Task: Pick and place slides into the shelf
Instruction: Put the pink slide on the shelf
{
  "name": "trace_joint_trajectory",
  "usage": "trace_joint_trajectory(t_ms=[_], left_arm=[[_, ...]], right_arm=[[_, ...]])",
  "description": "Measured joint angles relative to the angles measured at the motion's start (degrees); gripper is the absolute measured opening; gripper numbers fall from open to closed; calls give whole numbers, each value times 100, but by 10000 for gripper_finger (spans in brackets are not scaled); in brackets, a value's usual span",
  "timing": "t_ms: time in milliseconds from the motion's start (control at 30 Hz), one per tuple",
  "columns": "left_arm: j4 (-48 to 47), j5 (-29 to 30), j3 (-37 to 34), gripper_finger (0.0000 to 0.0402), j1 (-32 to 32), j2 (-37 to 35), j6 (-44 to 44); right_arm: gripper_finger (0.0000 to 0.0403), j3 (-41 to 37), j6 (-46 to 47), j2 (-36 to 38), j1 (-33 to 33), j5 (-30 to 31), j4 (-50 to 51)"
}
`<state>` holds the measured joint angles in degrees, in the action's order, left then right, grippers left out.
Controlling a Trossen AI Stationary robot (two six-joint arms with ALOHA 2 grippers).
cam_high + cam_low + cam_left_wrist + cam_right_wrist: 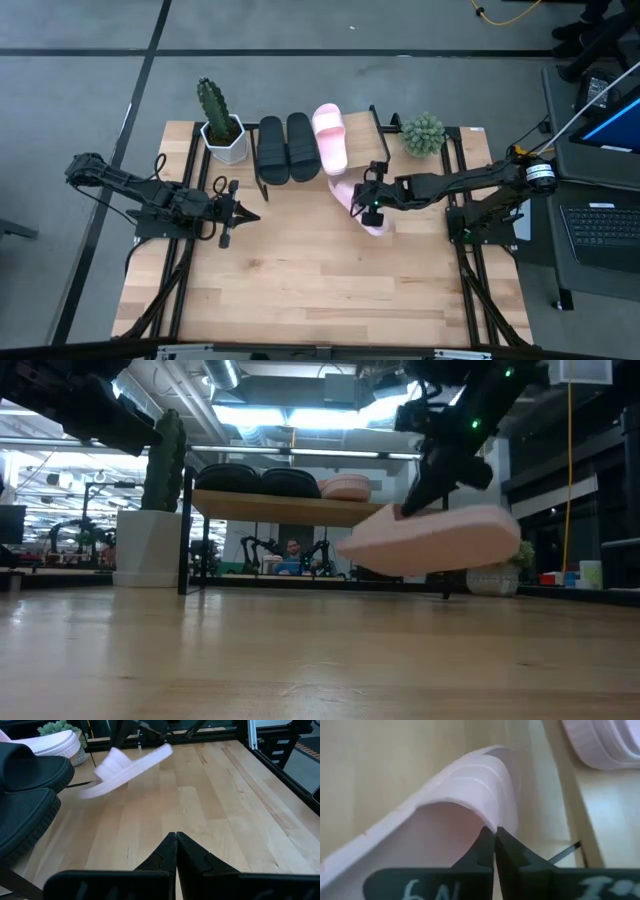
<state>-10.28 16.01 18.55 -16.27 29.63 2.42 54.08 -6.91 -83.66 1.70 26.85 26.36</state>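
Observation:
Two black slides point(286, 148) and one pink slide point(330, 138) lie side by side on the shelf point(362, 145) at the far side of the table. The second pink slide point(366, 213) hangs in the air in front of the shelf's right end, under my right gripper point(372, 197), which is shut on it. The low view shows this slide point(430, 540) off the tabletop, below the level of the shelf plank point(280, 508). My left gripper point(245, 213) is shut and holds nothing, high over the table in front of the shelf's left end. My right gripper pinches the pink slide's wide strap at its edge point(487, 817) between the two shut fingers point(485, 845). The fingers come from above, slanting down. The slide is lifted clear of the table and tilted, one end point(350, 547) lower than the other.
A cactus in a white pot point(220, 125) stands left of the shelf, a small round green plant point(423, 133) right of it. The wooden tabletop point(320, 290) lies bare toward the near edge. A laptop point(600, 225) sits beyond the table's right edge.

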Motion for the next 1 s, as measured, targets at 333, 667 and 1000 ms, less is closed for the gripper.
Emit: trace_joint_trajectory(t_ms=[333,667,1000], left_arm=[[0,0,0,0,0,0,7],[0,-2,0,0,0,0,22],[0,-2,0,0,-2,-2,22]], right_arm=[[4,403,676,4,708,25,478],[4,657,1685,4,1534,804,1116],[4,1400,2180,7,1882,1128,2092]])
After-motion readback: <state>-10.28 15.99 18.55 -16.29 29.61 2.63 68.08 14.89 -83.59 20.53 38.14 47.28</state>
